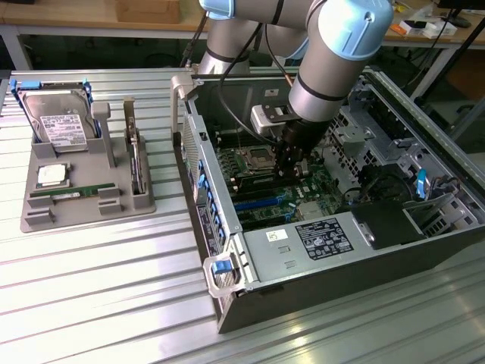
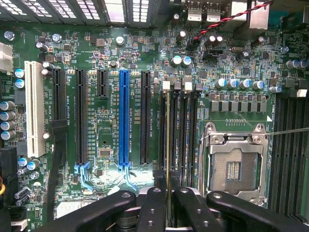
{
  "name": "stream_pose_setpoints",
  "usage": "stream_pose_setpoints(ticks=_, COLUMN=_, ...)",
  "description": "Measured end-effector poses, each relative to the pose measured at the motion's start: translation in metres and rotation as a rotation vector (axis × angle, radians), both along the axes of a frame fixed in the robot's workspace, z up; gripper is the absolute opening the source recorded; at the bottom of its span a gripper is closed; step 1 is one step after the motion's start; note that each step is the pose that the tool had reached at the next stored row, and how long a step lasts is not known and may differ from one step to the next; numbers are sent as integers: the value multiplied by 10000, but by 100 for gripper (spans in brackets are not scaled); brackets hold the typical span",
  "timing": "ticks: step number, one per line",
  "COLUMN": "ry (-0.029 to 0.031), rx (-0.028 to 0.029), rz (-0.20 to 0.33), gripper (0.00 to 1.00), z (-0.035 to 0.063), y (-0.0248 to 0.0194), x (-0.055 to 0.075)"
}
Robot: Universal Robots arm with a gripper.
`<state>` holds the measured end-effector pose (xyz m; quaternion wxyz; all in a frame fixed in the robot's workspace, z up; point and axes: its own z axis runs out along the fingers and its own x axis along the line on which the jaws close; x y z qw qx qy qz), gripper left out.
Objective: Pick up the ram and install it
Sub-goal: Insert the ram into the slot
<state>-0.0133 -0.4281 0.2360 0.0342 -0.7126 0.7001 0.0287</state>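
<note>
Fingers closed on ram, stick edge-on over black memory slots beside open processor socket; computer case on table, centre-right of exterior view.

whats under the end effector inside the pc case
The end effector holds the ram edge-on over the memory slots, beside the empty cpu socket. The slot directly beneath the ram is covered by it.

1. The ram is a thin stick seen edge-on, standing upright and pinched in the claw.
2. It runs lengthwise along a black memory slot, near the processor socket.
3. A second green stick with a white sticker stands on its long edge in the grey holder.
</note>
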Motion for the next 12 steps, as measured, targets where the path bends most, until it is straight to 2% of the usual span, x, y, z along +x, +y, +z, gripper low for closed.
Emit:
stream_pose_setpoints(ticks=1, ry=65, rx=-10, rz=0, gripper=13, z=0, y=1, x=2)
stream_pose_setpoints(ticks=2, ry=259, rx=-62, rz=0, gripper=13, z=0, y=0, x=3)
stream_pose_setpoints(ticks=3, ry=378, rx=-81, rz=1, gripper=13, z=0, y=0, x=3)
stream_pose_setpoints(ticks=9, ry=376, rx=-81, rz=4, gripper=13, z=0, y=0, x=3)
stream_pose_setpoints(ticks=12, ry=355, rx=-79, rz=-4, gripper=13, z=-4, y=0, x=-2)
